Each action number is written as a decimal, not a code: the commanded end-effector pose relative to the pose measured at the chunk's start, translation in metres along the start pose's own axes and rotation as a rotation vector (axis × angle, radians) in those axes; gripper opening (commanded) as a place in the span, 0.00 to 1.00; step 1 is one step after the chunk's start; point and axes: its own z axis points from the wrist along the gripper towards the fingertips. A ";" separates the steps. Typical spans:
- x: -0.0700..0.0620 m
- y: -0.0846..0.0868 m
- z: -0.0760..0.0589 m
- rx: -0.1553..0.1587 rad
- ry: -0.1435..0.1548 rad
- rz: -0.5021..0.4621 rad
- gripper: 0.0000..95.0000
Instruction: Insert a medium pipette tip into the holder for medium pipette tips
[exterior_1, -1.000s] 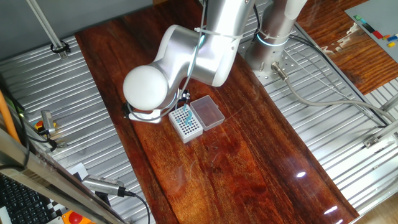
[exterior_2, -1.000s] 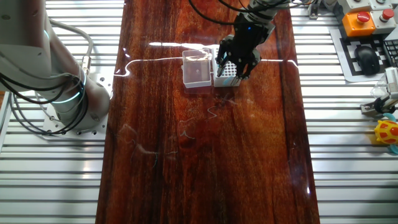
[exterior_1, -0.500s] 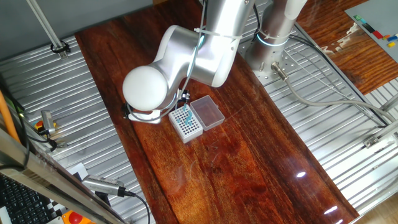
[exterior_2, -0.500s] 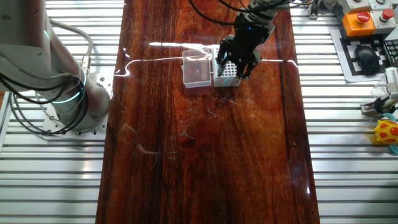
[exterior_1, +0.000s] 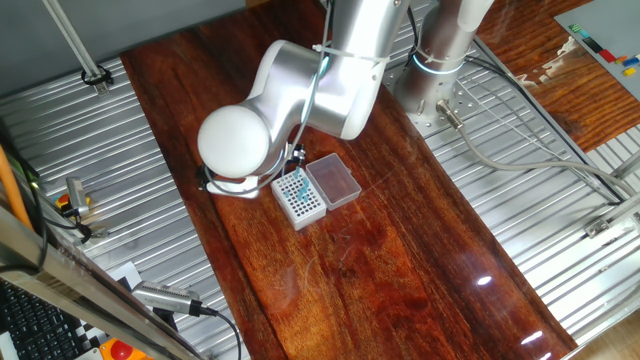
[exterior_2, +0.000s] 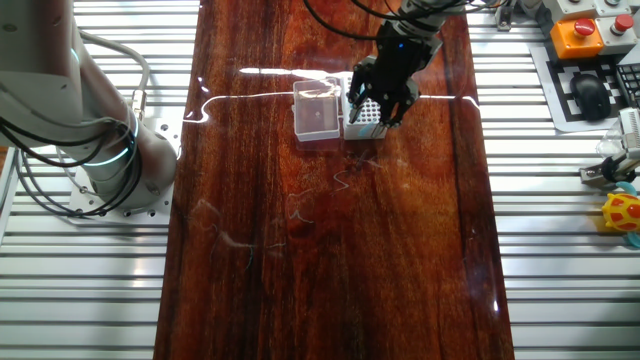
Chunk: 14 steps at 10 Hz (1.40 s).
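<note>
You won't find any text, label, brand, number or sign that can be read in either view; nothing on the table or beyond its edges is legible.

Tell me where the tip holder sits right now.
The white tip holder stands at the far end of the wooden table in the other fixed view, directly under the gripper, with its clear lid open flat on its left.

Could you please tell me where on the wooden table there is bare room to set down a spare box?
The wooden table is bare from the holder and its open lid toward the near end. It is crowded only at the holder, where the gripper hangs over the grid.
</note>
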 end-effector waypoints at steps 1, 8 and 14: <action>0.039 -0.016 -0.014 -0.005 -0.171 0.117 0.20; 0.039 -0.019 -0.020 -0.008 -0.245 0.180 0.20; 0.035 -0.021 -0.022 -0.084 -0.440 0.398 0.20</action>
